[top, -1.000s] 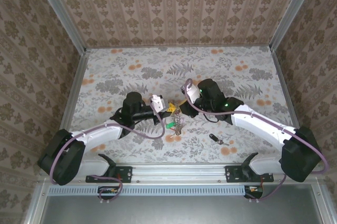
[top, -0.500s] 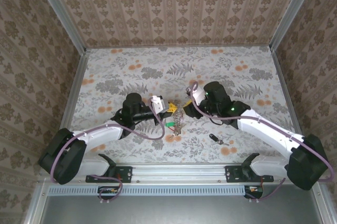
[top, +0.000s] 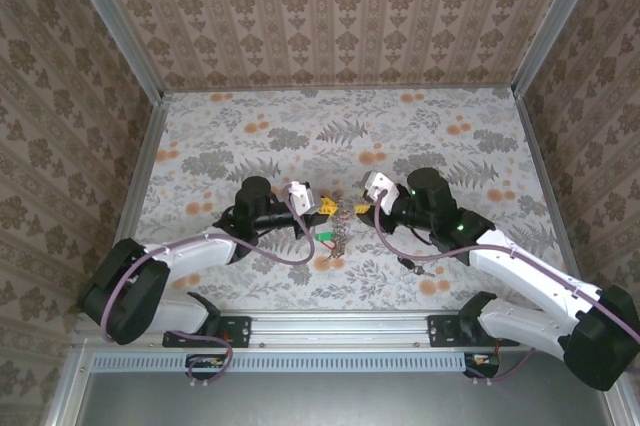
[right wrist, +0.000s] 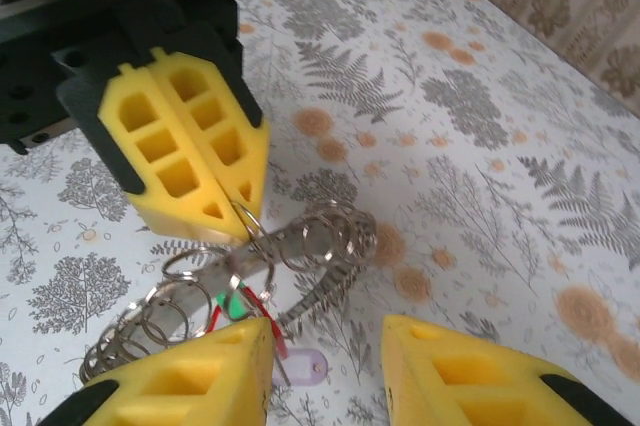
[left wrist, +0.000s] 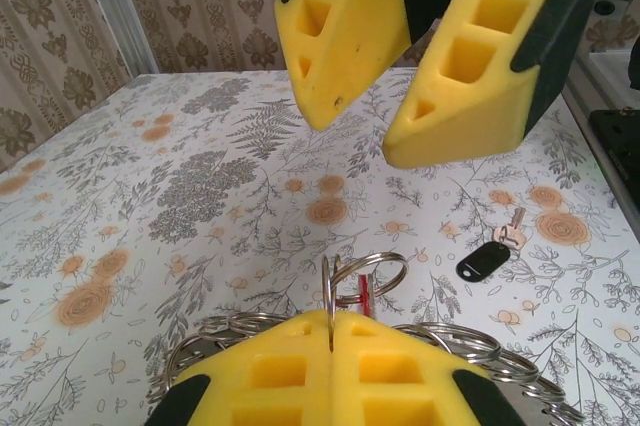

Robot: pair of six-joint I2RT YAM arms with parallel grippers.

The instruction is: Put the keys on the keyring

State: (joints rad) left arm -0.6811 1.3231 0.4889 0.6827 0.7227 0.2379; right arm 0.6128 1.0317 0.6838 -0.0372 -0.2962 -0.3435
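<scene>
Yellow foam pads of the left gripper (left wrist: 330, 321) are pressed together on one thin wire loop of the keyring (right wrist: 300, 246), holding it raised near the middle of the table (top: 250, 126), towards the near edge. The right gripper (right wrist: 328, 341) stands partly spread just beside the ring and holds nothing.

A red key (left wrist: 362, 293), a green key (right wrist: 232, 303) and a whitish tag (right wrist: 305, 371) sit among the loops; I cannot tell whether they are threaded or only tangled there. A black key (left wrist: 487, 258) lies apart, closer to the right edge.

Hazards I judge from here:
- The left pinch is at the very tips, so a sideways pull could slip the wire out.
- The right jaws may close on loops instead of a key.
- The black key lies flat and is hard to pick.
</scene>
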